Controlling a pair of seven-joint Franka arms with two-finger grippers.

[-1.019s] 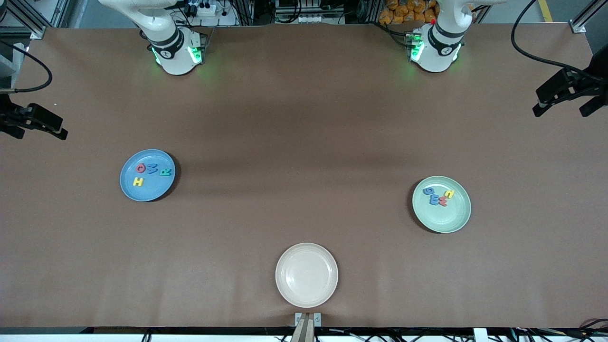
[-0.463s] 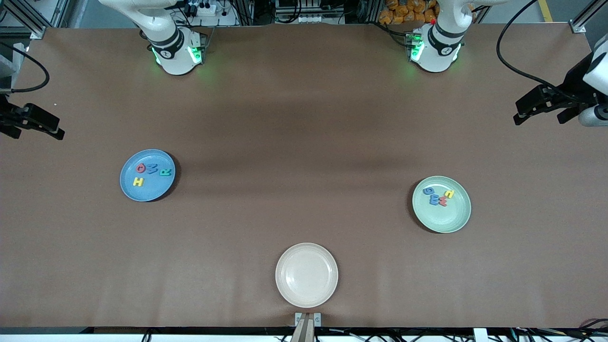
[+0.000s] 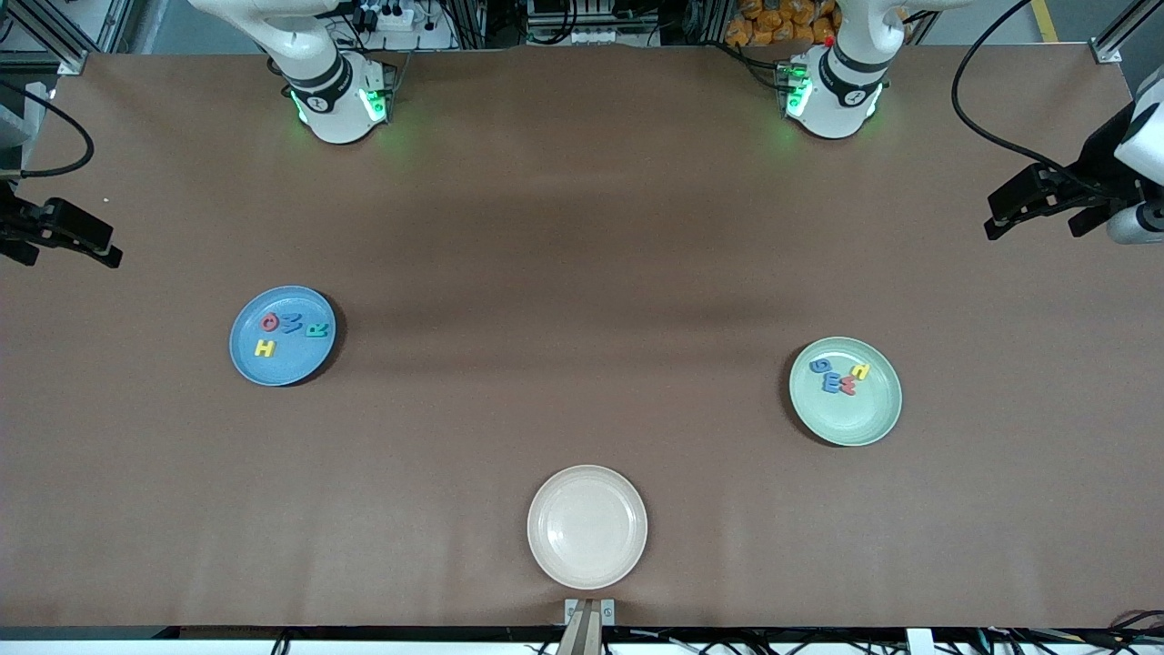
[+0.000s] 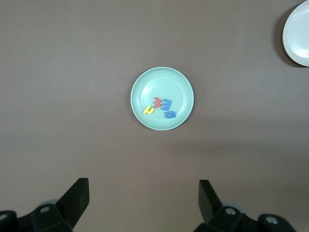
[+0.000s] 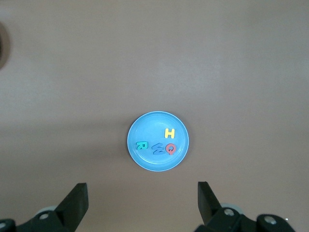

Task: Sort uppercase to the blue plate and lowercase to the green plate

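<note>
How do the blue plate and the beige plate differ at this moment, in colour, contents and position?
The blue plate is sky blue; the beige plate is pale cream. The blue plate holds four letters, a yellow H, red Q, blue W and teal R; the beige plate holds nothing. The beige plate lies nearer the front camera; the blue plate lies toward the right arm's end. Both are round, shallow-rimmed and look alike in size.

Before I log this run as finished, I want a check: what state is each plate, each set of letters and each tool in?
blue plate: holds four letters.
uppercase letters: H, Q, W, R lie flat on the blue plate.
green plate: holds four letters.
lowercase letters: h, two m, g lie flat on the green plate.
beige plate: holds nothing.
left tool: open, holding nothing.
right tool: open, holding nothing.
</note>
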